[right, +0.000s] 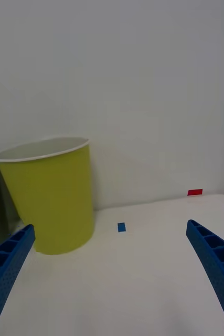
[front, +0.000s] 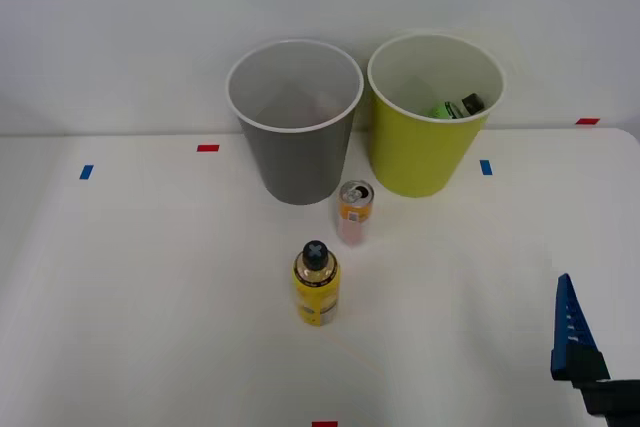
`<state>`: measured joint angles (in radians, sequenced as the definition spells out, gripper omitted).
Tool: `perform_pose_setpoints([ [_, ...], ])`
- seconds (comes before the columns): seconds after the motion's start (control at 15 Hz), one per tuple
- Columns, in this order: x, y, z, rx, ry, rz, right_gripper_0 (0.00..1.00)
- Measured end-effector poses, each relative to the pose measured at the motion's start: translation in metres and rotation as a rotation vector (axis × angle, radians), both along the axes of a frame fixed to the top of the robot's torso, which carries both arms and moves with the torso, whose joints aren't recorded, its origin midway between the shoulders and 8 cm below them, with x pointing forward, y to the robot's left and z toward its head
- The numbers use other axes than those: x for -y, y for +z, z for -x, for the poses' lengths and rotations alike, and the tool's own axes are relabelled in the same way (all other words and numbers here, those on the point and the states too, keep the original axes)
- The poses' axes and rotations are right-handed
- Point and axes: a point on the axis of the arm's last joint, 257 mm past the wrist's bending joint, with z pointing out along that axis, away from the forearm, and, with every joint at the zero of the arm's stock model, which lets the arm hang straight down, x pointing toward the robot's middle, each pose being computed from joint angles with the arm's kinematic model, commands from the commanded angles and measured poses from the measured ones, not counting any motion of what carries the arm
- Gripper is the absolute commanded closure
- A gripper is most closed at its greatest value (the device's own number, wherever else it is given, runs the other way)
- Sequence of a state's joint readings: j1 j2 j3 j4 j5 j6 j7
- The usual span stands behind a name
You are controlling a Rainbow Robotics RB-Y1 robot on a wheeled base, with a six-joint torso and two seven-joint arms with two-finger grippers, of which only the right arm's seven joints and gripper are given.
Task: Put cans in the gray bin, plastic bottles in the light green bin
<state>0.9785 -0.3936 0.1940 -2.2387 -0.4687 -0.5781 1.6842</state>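
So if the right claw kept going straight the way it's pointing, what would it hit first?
Probably nothing on the table: the right claw aims just beside the green bin, toward the back wall. Depth is unclear.

White bench [front: 150, 297] carries tape marks: blue [front: 86, 172], red [front: 208, 148], blue [front: 486, 167], red [front: 587, 121], red [front: 324, 424] at near edge; plain wall [front: 120, 27] behind

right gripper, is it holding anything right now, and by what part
Nothing is held. The right gripper is open, its blue fingers spread wide with only bare table between them. The can and yellow bottle stand untouched on the table.
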Motion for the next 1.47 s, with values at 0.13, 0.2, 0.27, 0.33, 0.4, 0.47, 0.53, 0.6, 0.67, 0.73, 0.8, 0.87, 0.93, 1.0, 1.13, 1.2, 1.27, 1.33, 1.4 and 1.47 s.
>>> perform_pose_setpoints([
  [0.13, 0.002, -0.007, 0.014, -0.023, -0.011, -0.013, 0.0],
  [0.2, 0.001, -0.01, 0.018, -0.029, -0.011, -0.02, 0.0],
  [0.27, 0.002, -0.013, 0.022, -0.028, -0.006, -0.046, 0.0],
  [0.33, 0.004, -0.021, 0.028, -0.022, -0.001, -0.067, 0.0],
  [0.4, 0.006, -0.033, 0.034, -0.022, 0.009, -0.071, 0.0],
  [0.47, 0.007, -0.043, 0.039, -0.022, 0.025, -0.072, 0.0],
  [0.53, 0.008, -0.05, 0.043, -0.016, 0.038, -0.084, 0.0],
  [0.6, 0.01, -0.056, 0.047, -0.014, 0.043, -0.097, 0.0],
  [0.67, 0.011, -0.061, 0.051, -0.015, 0.044, -0.105, 0.0],
  [0.73, 0.013, -0.065, 0.053, -0.02, 0.041, -0.103, 0.0],
  [0.8, 0.016, -0.067, 0.055, -0.023, 0.04, -0.103, 0.0],
  [0.87, 0.017, -0.069, 0.057, -0.027, 0.046, -0.119, 0.0],
  [0.93, 0.016, -0.07, 0.058, -0.03, 0.06, -0.143, 0.0],
  [1.0, 0.015, -0.071, 0.059, -0.032, 0.077, -0.162, 0.0],
  [1.13, 0.01, -0.074, 0.065, -0.034, 0.114, -0.192, 0.0],
  [1.2, 0.01, -0.078, 0.07, -0.028, 0.12, -0.196, 0.0],
  [1.27, 0.01, -0.084, 0.074, -0.02, 0.117, -0.205, 0.0],
  [1.33, 0.007, -0.086, 0.077, -0.009, 0.117, -0.202, 0.0],
  [1.4, 0.004, -0.086, 0.077, -0.003, 0.123, -0.184, 0.0],
  [1.47, 0.002, -0.085, 0.077, 0.001, 0.129, -0.162, 0.0],
])
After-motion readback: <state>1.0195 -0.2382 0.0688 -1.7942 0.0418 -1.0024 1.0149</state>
